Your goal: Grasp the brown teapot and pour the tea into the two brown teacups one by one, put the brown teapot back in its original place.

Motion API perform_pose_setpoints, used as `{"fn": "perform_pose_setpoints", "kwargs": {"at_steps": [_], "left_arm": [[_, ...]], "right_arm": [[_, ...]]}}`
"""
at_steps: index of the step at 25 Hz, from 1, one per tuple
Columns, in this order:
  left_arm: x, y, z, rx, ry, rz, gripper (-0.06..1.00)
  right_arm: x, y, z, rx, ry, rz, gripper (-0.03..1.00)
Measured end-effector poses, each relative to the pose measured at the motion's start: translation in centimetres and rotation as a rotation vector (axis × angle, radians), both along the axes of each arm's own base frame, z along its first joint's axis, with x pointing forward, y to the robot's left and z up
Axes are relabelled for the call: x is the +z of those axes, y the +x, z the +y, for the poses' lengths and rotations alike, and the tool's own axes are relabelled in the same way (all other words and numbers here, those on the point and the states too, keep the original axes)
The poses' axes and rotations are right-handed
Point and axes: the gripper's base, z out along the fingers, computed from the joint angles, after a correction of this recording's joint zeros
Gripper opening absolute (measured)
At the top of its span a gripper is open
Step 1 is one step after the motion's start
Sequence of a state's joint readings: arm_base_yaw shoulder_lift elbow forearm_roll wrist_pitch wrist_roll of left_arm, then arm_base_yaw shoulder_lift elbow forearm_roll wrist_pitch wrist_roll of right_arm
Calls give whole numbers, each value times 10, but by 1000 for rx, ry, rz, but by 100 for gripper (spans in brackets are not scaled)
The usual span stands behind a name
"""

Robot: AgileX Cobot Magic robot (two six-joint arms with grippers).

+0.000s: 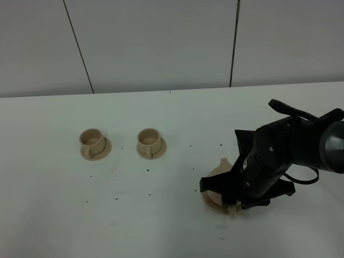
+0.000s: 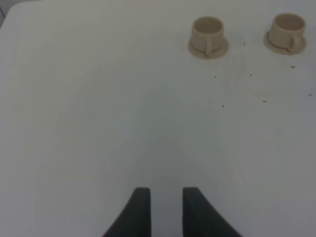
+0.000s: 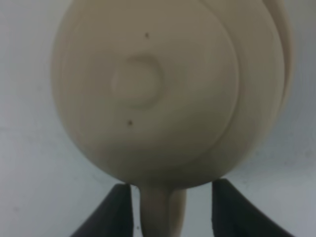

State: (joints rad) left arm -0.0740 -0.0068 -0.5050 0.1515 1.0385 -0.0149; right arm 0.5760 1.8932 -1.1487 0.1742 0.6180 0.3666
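Observation:
The brown teapot (image 1: 219, 171) sits on its flat round saucer (image 1: 210, 201) at the lower right, mostly hidden under my right arm. In the right wrist view the teapot (image 3: 143, 94) fills the frame from above, with its lid knob and loop handle (image 3: 160, 207). My right gripper (image 3: 172, 190) is open, one finger on each side of the handle with small gaps; it also shows in the high view (image 1: 234, 207). The two brown teacups (image 1: 92, 141) (image 1: 149, 140) stand upright on small saucers at centre left, also in the left wrist view (image 2: 207, 32) (image 2: 288, 28). My left gripper (image 2: 165, 197) is empty, fingers close together.
Small dark specks lie scattered on the white table (image 1: 161, 215) between the cups and the teapot. A grey panelled wall (image 1: 161, 43) stands behind the table's far edge. My left arm is out of the high view.

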Motion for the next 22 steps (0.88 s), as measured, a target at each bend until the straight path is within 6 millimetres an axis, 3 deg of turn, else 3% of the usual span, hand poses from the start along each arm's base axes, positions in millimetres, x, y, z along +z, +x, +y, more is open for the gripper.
{"fn": "perform_pose_setpoints", "kwargs": {"at_steps": [19,22], "left_arm": [[0,0,0,0,0,0,23],[0,0,0,0,0,0,23]], "right_arm": [[-1,1,0,14,1,-20,10],[-1,1,0,29,-2,-24,10]]}}
